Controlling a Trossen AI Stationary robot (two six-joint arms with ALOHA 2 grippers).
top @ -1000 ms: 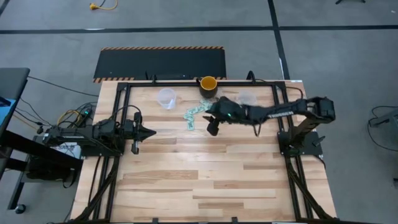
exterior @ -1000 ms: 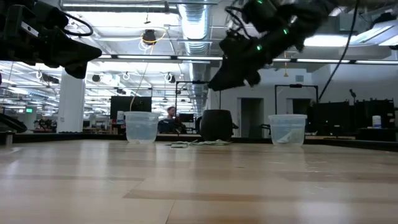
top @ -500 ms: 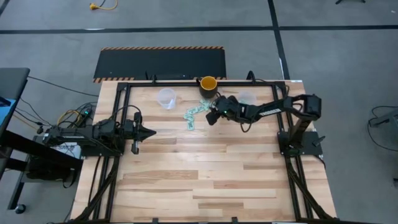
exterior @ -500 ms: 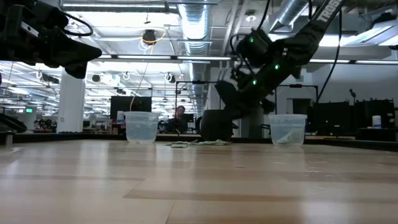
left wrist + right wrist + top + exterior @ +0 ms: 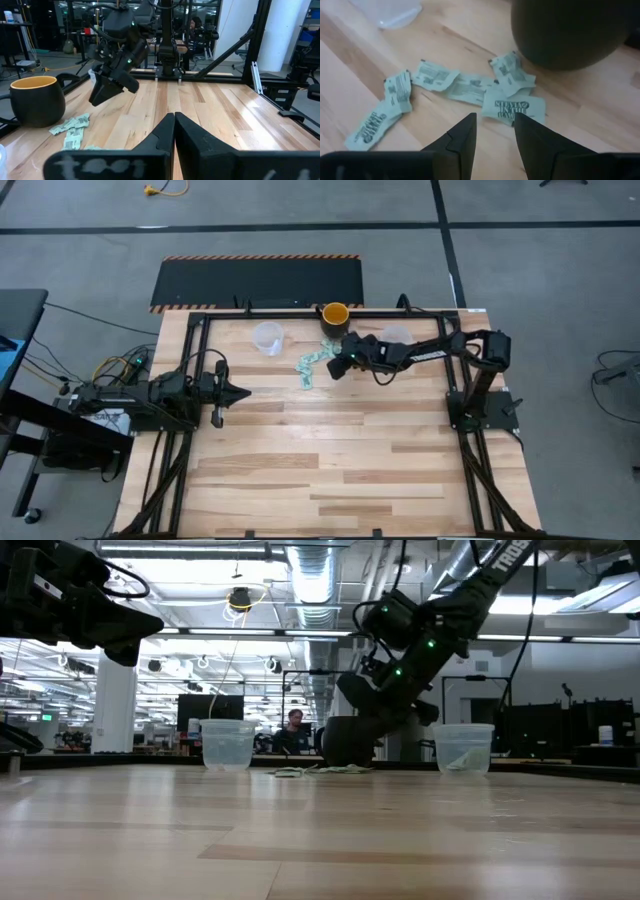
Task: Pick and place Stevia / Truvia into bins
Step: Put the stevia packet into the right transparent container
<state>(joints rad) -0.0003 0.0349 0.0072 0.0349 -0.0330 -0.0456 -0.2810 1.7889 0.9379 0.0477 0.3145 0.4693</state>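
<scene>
Grabbing two overlapping light green paper packets (image 5: pixel 512 109) could happen: the open, empty right tool (image 5: pixel 495 131) hangs above the crowded pile.

Pale wood table (image 5: pixel 330 450), paper sachets (image 5: pixel 512 109), clear plastic cups (image 5: pixel 267 337)

the dark cup (image 5: pixel 335 317) crowds the sachets (image 5: pixel 312 364) (far side); bare table (image 5: pixel 330 450) lies in front.
</scene>
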